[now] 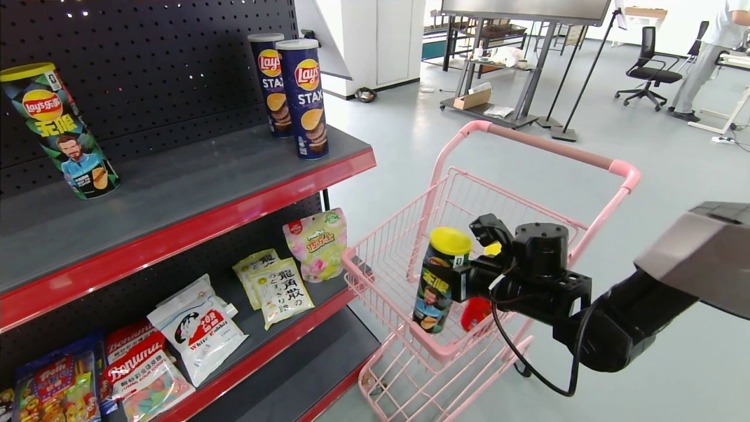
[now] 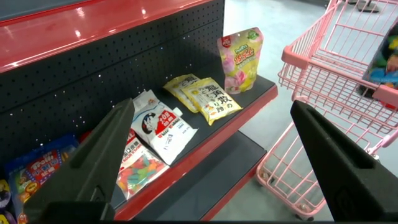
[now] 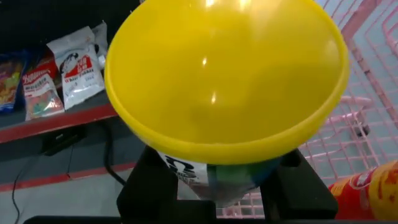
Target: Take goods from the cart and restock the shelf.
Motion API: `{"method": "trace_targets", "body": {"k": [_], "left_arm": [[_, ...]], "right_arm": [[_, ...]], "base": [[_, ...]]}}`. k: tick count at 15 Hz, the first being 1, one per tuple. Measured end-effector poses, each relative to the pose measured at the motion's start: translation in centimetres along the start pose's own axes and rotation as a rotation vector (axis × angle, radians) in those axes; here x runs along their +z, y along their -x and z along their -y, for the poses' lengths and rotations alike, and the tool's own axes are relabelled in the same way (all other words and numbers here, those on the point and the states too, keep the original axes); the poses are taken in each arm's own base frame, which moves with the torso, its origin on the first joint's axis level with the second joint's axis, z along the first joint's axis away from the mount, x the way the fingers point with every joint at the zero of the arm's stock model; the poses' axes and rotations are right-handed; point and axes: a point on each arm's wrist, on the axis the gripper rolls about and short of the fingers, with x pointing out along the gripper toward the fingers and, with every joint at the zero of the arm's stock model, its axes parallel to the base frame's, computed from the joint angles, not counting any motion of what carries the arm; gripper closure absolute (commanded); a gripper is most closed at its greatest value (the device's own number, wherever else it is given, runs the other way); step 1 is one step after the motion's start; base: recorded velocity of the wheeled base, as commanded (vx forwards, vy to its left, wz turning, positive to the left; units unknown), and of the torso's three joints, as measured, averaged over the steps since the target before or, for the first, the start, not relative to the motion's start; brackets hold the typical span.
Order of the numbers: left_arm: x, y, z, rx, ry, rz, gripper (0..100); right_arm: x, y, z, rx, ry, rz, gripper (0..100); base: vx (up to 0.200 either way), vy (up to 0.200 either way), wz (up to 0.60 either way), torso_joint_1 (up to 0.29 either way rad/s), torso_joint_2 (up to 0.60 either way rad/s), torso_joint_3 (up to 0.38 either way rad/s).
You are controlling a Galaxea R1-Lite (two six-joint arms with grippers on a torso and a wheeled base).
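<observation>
Gripping a tall chip can with a yellow lid, the right gripper has its fingers closed on the can's side, just under the lid. The can is nearly upright inside the pink wire shopping cart, beside a red can. The left gripper has its fingers spread wide and holds nothing, before the lower shelf's snack bags. On the grey top shelf board stand a similar yellow-lidded can and two dark blue cans.
</observation>
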Motion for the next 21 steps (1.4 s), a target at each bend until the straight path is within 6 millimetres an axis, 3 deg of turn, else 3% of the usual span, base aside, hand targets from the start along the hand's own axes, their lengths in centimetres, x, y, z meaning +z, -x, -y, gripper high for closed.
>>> {"method": "trace_targets", "body": {"k": [3, 6, 9, 12, 16, 21], "left_arm": [[0.0, 0.0, 0.0, 0.000, 0.000, -0.001, 0], [0.0, 0.0, 0.0, 0.000, 0.000, 0.000, 0], [0.0, 0.0, 0.0, 0.000, 0.002, -0.001, 0], [0.0, 0.0, 0.0, 0.000, 0.002, -0.001, 0], [0.0, 0.0, 0.0, 0.000, 0.002, -0.001, 0], [0.0, 0.0, 0.0, 0.000, 0.002, -0.001, 0]], "right_arm": [[3.9, 1.8, -1.8, 0.009, 0.020, 0.041, 100], [9.0, 5.1, -3.6, -0.011, 0.067, 0.061, 100], [14.1, 10.5, -5.2, -0.089, 0.177, 0.135, 100], [16.5, 17.0, -6.6, -0.172, 0.214, 0.218, 100], [14.3, 25.8, -7.1, -0.287, 0.228, 0.193, 100], [7.5, 33.9, -6.2, -0.518, 0.210, 0.117, 100]], "base": [[0.000, 0.000, 0.00, 0.000, 0.00, 0.000], [0.000, 0.000, 0.00, 0.000, 0.00, 0.000], [0.000, 0.000, 0.00, 0.000, 0.00, 0.000], [0.000, 0.000, 0.00, 0.000, 0.00, 0.000], [0.000, 0.000, 0.00, 0.000, 0.00, 0.000], [0.000, 0.000, 0.00, 0.000, 0.00, 0.000]]}}
